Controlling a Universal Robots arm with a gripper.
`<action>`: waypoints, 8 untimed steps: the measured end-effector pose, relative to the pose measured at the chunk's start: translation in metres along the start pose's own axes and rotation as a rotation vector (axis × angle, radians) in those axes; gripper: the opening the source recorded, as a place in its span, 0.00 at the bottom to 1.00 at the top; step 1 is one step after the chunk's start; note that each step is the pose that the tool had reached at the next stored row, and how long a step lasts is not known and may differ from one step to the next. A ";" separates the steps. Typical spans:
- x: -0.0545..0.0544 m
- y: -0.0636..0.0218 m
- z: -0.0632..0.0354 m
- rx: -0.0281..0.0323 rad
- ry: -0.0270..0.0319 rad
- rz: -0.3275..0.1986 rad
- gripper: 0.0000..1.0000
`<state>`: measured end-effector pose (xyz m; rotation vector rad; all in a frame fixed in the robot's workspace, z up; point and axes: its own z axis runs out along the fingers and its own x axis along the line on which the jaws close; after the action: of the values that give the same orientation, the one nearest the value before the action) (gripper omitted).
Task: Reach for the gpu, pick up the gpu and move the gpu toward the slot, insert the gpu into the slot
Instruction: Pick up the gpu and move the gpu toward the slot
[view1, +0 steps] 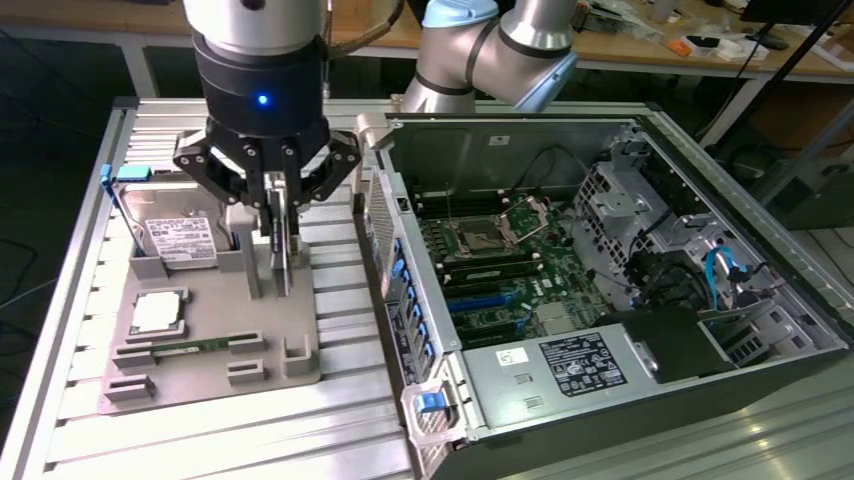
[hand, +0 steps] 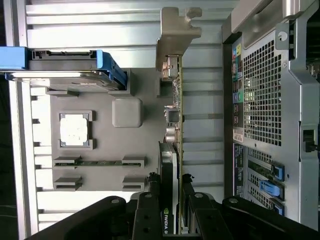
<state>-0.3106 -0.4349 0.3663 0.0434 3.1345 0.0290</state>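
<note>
the gripper (view1: 278, 235) (hand: 170, 186) is lowered over the grey holder tray (view1: 214, 372) (hand: 142, 147) on the slatted surface (view1: 334, 430), its two fingers (hand: 150, 205) closed narrowly against both faces of the gpu (view1: 282, 272) (hand: 175, 100). the gpu stands upright on its edge at the tray's side nearest the open computer case (view1: 507, 150) (hand: 265, 100), outside the case.

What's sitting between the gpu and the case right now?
Nothing loose. The wrist view shows bare table slats between the gpu and the case; the exterior view shows the same clear strip.
</note>
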 end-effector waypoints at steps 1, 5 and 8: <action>0.000 0.0001 -0.0033 0.0000 -0.0001 0.000 0.27; 0.000 0.0003 -0.0168 0.0001 0.0000 0.000 0.27; 0.000 0.0005 -0.0270 0.0000 0.0001 0.000 0.27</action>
<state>-0.3109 -0.4349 0.3934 0.0435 3.1346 0.0289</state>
